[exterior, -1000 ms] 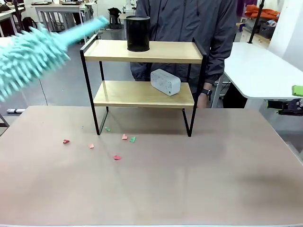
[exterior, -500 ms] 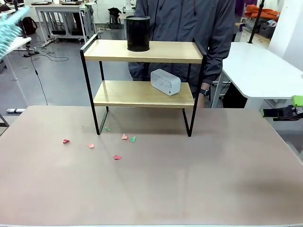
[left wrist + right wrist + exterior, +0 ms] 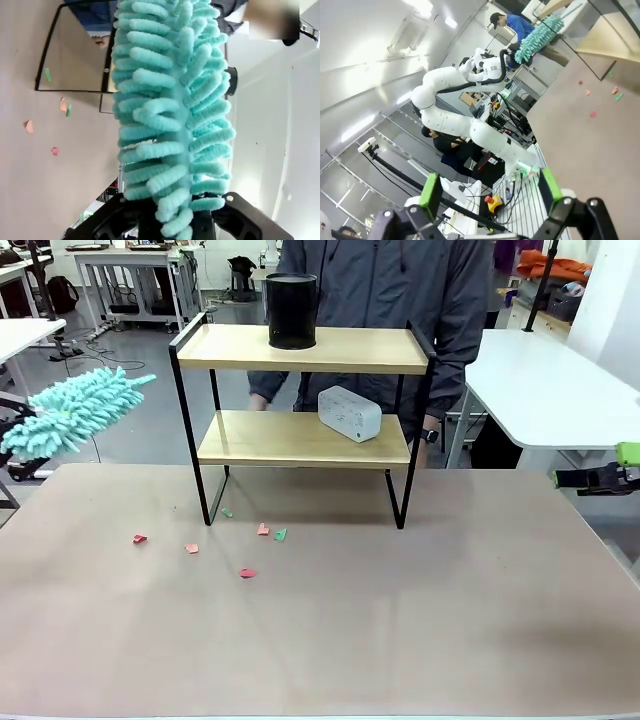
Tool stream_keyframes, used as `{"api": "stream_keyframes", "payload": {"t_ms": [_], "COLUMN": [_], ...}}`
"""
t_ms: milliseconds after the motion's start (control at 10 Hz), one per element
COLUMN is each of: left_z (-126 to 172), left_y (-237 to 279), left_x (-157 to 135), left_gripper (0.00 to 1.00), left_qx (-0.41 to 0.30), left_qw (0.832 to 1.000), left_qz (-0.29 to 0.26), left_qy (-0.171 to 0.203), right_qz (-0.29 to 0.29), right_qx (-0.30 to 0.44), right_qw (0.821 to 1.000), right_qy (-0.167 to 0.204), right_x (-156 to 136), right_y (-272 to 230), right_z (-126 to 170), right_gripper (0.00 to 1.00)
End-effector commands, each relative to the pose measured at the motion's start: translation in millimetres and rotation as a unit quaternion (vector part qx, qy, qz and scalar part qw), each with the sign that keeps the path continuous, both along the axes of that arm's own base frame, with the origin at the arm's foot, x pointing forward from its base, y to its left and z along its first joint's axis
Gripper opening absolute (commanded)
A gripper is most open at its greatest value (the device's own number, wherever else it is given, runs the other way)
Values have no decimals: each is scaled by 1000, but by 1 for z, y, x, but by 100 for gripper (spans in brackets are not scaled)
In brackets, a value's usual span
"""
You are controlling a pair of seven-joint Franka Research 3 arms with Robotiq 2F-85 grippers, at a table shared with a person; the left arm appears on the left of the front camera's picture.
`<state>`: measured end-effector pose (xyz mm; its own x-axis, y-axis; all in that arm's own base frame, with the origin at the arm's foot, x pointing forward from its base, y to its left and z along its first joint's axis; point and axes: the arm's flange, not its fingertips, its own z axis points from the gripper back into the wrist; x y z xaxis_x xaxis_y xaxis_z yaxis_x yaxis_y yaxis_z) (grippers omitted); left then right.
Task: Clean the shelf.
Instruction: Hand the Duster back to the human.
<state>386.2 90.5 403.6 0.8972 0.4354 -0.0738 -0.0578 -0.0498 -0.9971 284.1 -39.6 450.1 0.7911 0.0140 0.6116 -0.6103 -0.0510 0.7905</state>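
Observation:
The shelf (image 3: 303,438) stands mid-table, a black cylinder (image 3: 291,310) on its top board and a white box (image 3: 350,413) on the lower board. A fluffy teal duster (image 3: 75,410) hangs left of the shelf, at about lower-board height and apart from it. In the left wrist view my left gripper (image 3: 170,220) is shut on the duster (image 3: 170,110) at its base, with the shelf frame (image 3: 50,55) beyond. My right gripper (image 3: 605,470) hovers off the table's right edge; its green-padded fingers (image 3: 430,190) stand wide apart with nothing between them.
Several small red and green paper scraps (image 3: 247,573) lie on the brown table (image 3: 400,620) in front of the shelf's left leg. A person in a grey jacket (image 3: 400,290) stands close behind the shelf. A white table (image 3: 550,390) stands at back right.
The duster swung up and out past the top left corner, then came down to hang left of the shelf. The right gripper has barely shifted.

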Motion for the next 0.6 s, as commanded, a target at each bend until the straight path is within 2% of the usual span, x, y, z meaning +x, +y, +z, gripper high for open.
{"api": "stream_keyframes", "payload": {"t_ms": [0,500], "left_z": [3,3], "left_y": [6,6], "left_x": [10,7], "left_gripper": [0,0], "left_qx": [-13,-6], "left_qw": [1000,1000], "left_qz": [5,-1], "left_qy": [11,0], "right_qz": [4,4], "right_qx": [-1,-1], "right_qw": [1000,1000], "right_qy": [-13,-13], "right_x": [1,1], "right_y": [-4,-4], "right_z": [2,2], "right_gripper": [100,100]}}
